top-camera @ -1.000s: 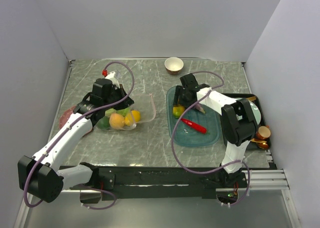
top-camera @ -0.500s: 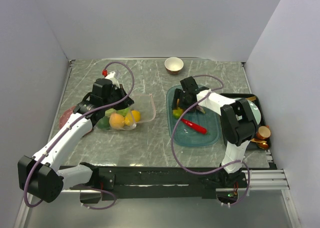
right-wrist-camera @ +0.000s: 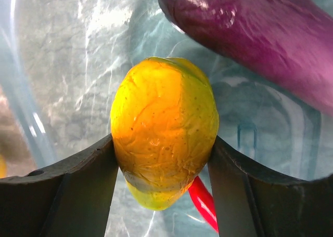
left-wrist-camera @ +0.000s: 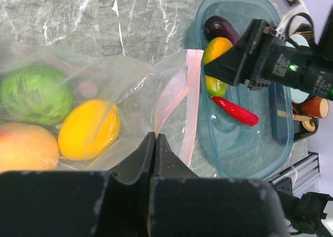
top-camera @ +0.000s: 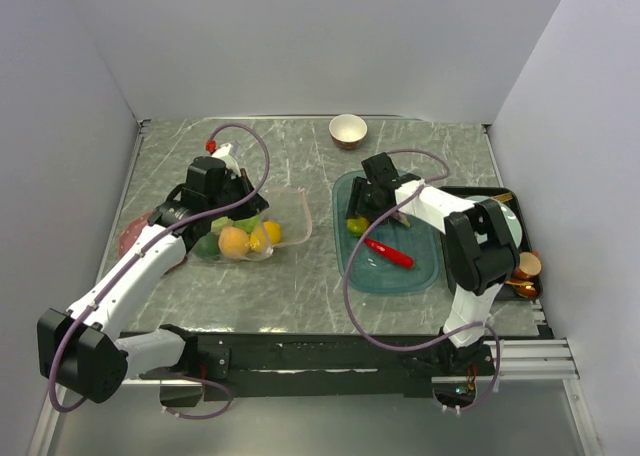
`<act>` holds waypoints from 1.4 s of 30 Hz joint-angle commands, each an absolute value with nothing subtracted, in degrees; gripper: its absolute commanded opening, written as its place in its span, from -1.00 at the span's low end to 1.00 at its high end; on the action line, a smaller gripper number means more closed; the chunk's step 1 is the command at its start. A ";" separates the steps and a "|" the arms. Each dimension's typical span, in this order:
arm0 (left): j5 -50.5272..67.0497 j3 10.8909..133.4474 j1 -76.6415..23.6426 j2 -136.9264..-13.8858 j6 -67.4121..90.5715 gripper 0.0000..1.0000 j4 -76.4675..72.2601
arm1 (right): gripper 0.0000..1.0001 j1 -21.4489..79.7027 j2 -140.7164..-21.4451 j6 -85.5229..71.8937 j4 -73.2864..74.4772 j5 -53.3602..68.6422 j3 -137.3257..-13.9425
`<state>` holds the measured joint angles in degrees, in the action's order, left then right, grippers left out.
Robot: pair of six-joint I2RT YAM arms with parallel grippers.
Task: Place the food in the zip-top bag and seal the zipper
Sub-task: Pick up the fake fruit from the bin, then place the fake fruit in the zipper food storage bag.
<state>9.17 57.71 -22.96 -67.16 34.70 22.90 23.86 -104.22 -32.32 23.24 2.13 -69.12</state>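
Note:
The clear zip-top bag (top-camera: 262, 224) lies left of centre, holding a green cabbage (left-wrist-camera: 34, 94), a yellow lemon (left-wrist-camera: 88, 130) and an orange (left-wrist-camera: 23, 146). My left gripper (left-wrist-camera: 154, 135) is shut on the bag's mouth edge by the pale pink zipper (left-wrist-camera: 190, 91), lifting it. In the teal tray (top-camera: 420, 276), my right gripper (right-wrist-camera: 162, 143) has both fingers pressed against an orange-and-green fruit (right-wrist-camera: 164, 128). A purple eggplant (right-wrist-camera: 260, 39) lies just beyond the fruit. Beside it, further into the tray, lies a red chili (top-camera: 388, 253).
A cream-and-brown bowl (top-camera: 348, 130) stands at the back centre. A black tray (top-camera: 529, 238) with plates and brown cups sits against the right wall. A reddish object (top-camera: 130, 238) lies left of the bag. White walls enclose the table.
The right gripper's jaws closed in against the orange-and-green fruit in the teal tray. The left arm has held the bag edge still.

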 commanded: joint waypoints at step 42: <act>9.23 57.13 -23.20 -66.80 33.66 -0.98 20.30 | -0.31 43.59 -87.97 -34.54 18.64 14.94 -72.95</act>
<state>9.19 57.19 -22.96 -67.44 34.59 21.80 42.63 -85.95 -34.79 19.62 14.06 -70.43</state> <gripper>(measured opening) 0.021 0.690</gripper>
